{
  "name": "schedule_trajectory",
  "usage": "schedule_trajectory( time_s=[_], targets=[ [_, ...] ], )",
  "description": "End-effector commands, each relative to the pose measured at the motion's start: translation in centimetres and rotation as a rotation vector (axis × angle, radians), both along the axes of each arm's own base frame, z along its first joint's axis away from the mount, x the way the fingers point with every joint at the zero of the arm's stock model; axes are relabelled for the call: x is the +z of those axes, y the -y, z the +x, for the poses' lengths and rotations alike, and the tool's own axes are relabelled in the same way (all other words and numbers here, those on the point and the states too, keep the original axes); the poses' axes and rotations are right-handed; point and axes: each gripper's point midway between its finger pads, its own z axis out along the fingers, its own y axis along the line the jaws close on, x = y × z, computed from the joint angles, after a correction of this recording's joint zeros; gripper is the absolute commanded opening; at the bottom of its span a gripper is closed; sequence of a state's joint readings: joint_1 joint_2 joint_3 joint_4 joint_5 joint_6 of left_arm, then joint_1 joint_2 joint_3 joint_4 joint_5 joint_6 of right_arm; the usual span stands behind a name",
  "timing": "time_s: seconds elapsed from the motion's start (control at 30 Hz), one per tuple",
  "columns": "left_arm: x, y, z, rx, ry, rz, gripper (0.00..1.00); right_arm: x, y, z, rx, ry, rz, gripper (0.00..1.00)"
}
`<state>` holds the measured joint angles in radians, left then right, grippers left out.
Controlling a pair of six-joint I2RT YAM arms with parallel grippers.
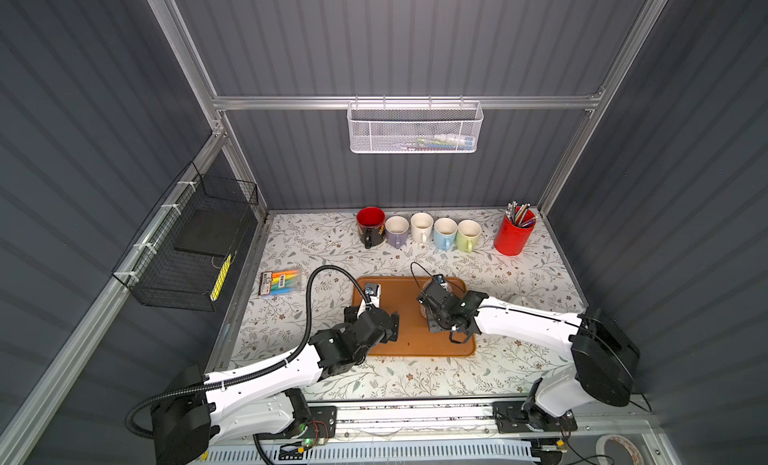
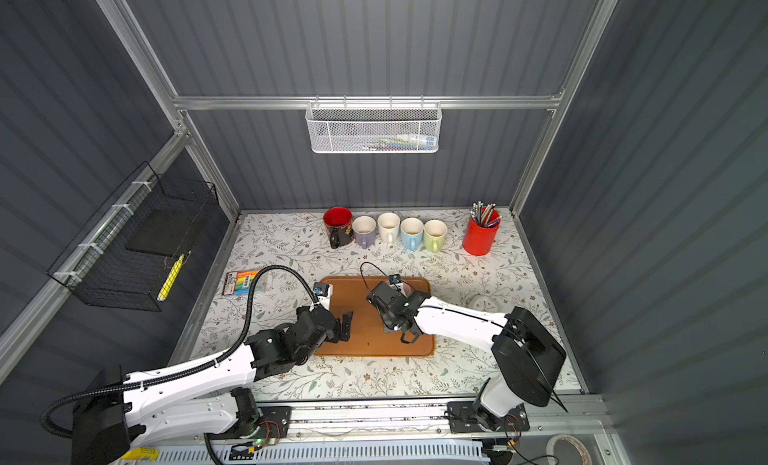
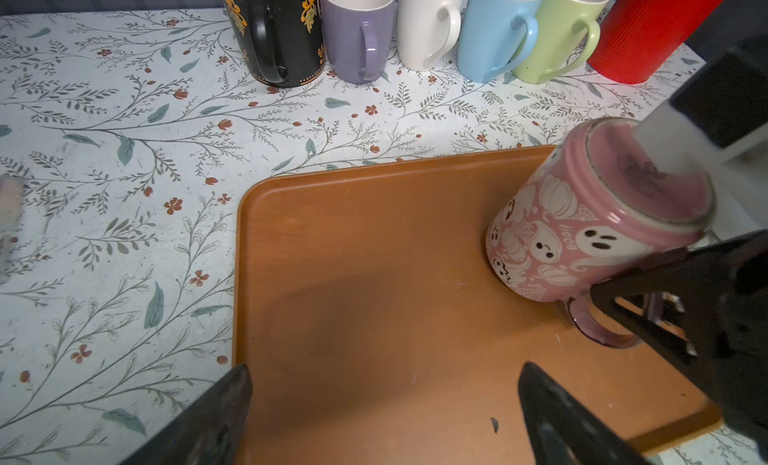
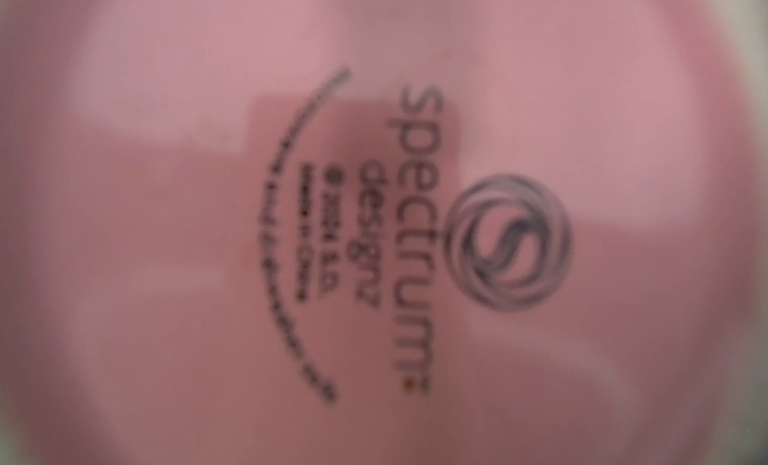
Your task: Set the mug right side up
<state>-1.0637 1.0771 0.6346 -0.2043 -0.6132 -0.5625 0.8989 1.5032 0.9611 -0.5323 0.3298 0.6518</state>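
In a top view the right arm (image 1: 519, 313) hung over the tray (image 1: 407, 346). Left wrist: the pink mug (image 3: 582, 234) leaned base-up on the tray, right fingers (image 3: 648, 313) apparently pinching its handle (image 3: 598, 332), left fingers (image 3: 232, 409) spread. Right wrist: only its base (image 4: 166, 193) showed. The flip looked barely begun; the next move needed a full wrist roll.

Both top views: even, diffuse light from above; surface (image 1: 415, 380) bright, walls (image 1: 83, 110) dim grey, shadows faint and soft; wide-angle stretch toward the edges. Left wrist view sharp at centre, with a broad soft shadow on the tray (image 3: 332, 317). Right wrist view out of focus: mug (image 4: 166, 234) base fills the frame, print smeared.
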Motion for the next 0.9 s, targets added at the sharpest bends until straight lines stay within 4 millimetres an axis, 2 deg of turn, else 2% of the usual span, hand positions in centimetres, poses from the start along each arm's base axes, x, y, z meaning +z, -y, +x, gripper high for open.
schedule_trajectory(
  time_s=[0.0, 0.27, 0.53, 0.87],
  targets=[
    [2.1, -0.4, 0.3, 0.029, 0.036, -0.023, 1.00, 4.2, -0.9, 1.5, 0.023, 0.126, 0.105, 0.00],
    [3.5, -0.8, 0.1, 0.023, 0.055, -0.041, 1.00, 8.3, -2.1, 1.3, 0.090, 0.182, 0.397, 0.00],
    [6.2, 0.9, -1.1, -0.115, 0.119, -0.210, 1.00, 12.7, -2.3, 0.6, 0.183, 0.242, 0.626, 0.00],
    [7.3, 4.3, -3.0, -0.306, 0.116, -0.422, 0.98, 16.2, -2.9, -1.0, 0.304, 0.303, 0.816, 0.00]
  ],
)
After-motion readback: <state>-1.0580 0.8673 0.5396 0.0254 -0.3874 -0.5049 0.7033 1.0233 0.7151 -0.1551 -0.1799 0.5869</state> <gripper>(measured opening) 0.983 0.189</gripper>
